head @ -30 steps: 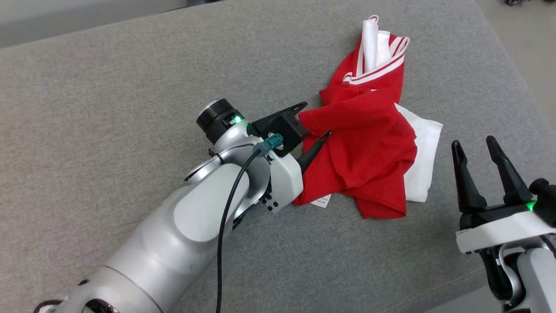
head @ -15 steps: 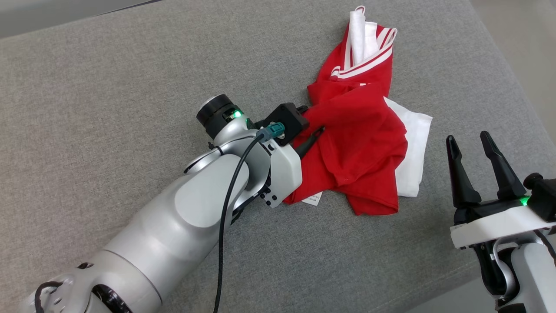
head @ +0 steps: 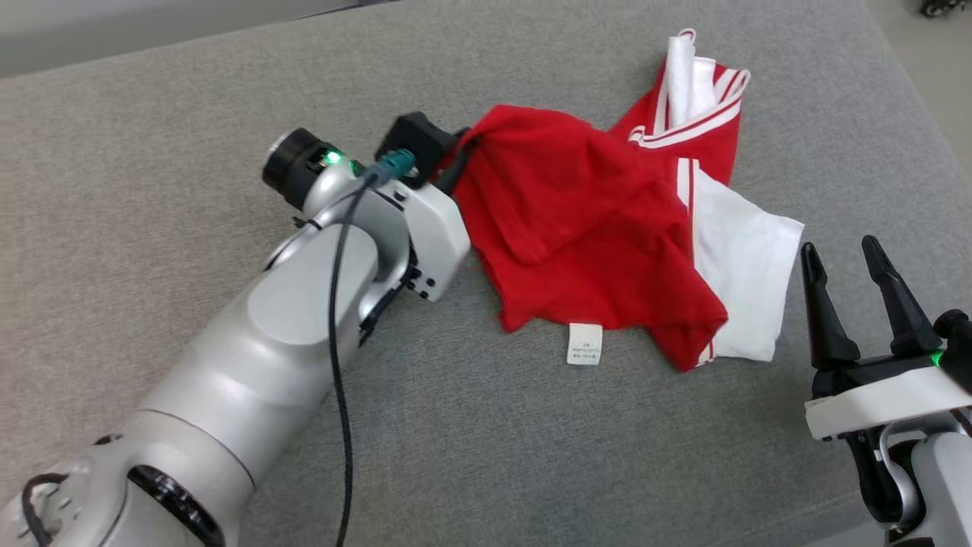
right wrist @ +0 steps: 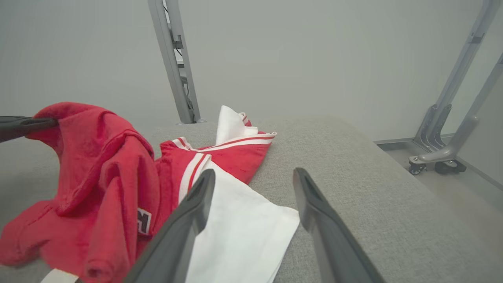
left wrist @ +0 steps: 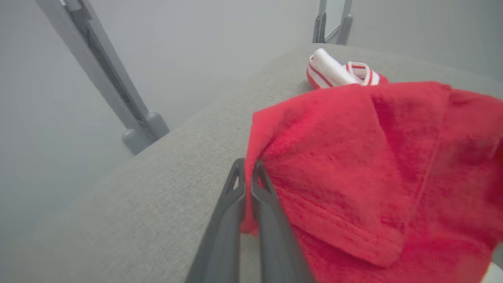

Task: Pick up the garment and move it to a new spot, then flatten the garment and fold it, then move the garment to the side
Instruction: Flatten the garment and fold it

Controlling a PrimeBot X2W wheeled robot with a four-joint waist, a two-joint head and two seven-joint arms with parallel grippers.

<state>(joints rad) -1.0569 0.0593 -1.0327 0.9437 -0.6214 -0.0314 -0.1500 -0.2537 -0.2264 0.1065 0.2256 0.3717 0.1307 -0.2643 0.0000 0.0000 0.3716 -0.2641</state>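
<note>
Soft red knit garment [head: 577,228] drawn open, left hand [left wrist: 246,169] clamped on it

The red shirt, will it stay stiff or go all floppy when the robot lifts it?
Probably floppy: pinched by the left fingers, the red shirt hangs in soft folds. Likely light, since the cloth looks thin. It may drag rather than slide on the rough grey surface.

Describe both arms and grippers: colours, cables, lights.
Left arm: glossy silver shell, white wrist housing, black cable into a teal plug, green light. The left gripper and right gripper each have two long, dark, tapered fingers; the right's base is white.
</note>
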